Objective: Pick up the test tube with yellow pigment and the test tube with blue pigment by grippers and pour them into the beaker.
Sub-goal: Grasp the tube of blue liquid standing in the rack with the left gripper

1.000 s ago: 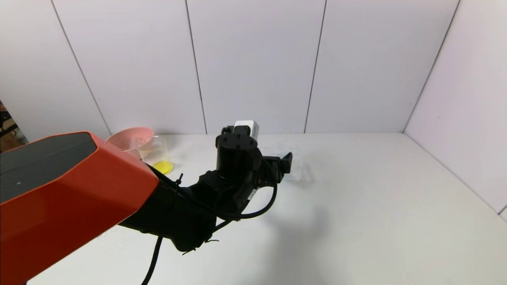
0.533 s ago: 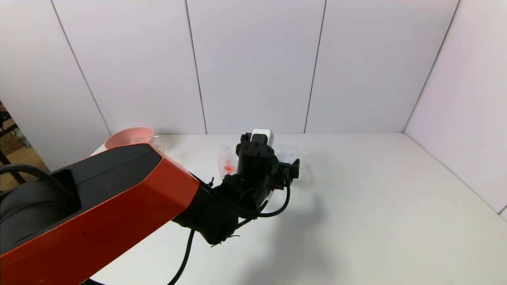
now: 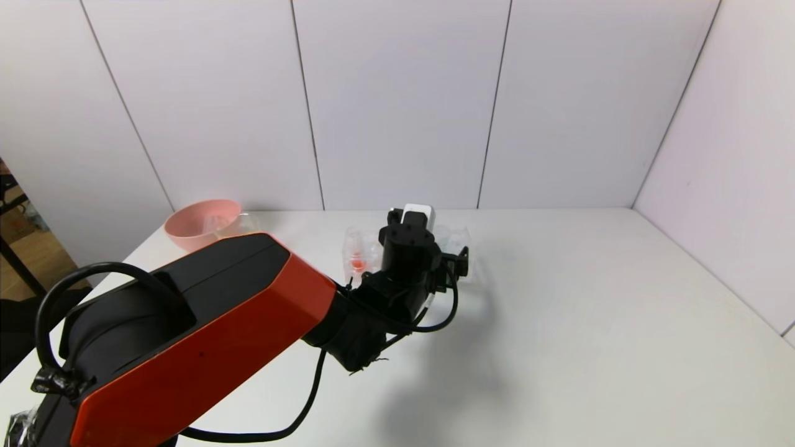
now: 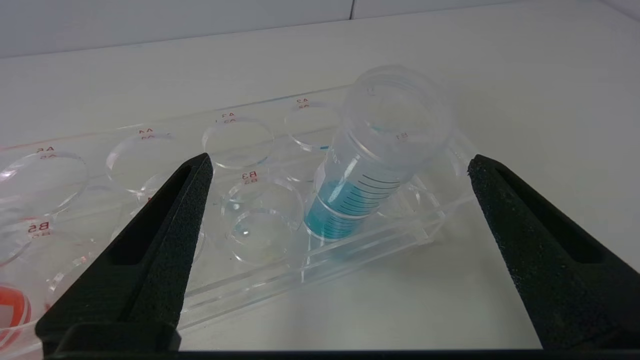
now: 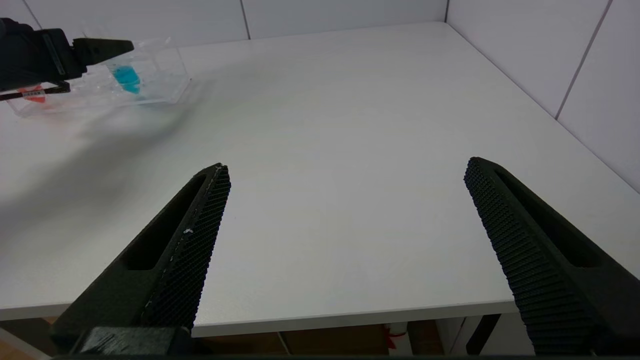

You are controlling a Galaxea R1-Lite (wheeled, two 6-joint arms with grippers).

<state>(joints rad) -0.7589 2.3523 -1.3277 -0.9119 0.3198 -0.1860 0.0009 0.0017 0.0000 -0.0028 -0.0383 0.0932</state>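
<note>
White flat panels with thin dark seams stand behind a smooth white surface. At the back sits a clear plastic rack with round holes and small red labels. The blue tube stands in a hole at one end of the rack, a little tilted. It is clear and round, with dark lines on its side, a wide open mouth and blue colour at the bottom. A bit of red-orange shows at the other end of the rack. The left gripper hangs just in front of the rack, near the blue tube but not touching it. Its jaws are wide apart and hold nothing. They are black, pointed and rough like sandpaper. The arm behind it has a shiny orange shell and a looping black cable. A round pink bowl sits at the back left corner, and something clear shows just beside it. I cannot tell if that is the beaker, and no yellow tube is in view. The right gripper hangs low over the front edge of the surface, well apart from the rack. Its jaws are wide apart too, black with a bumpy grid on them. The right half of the surface is open and bare up to the side wall.
</note>
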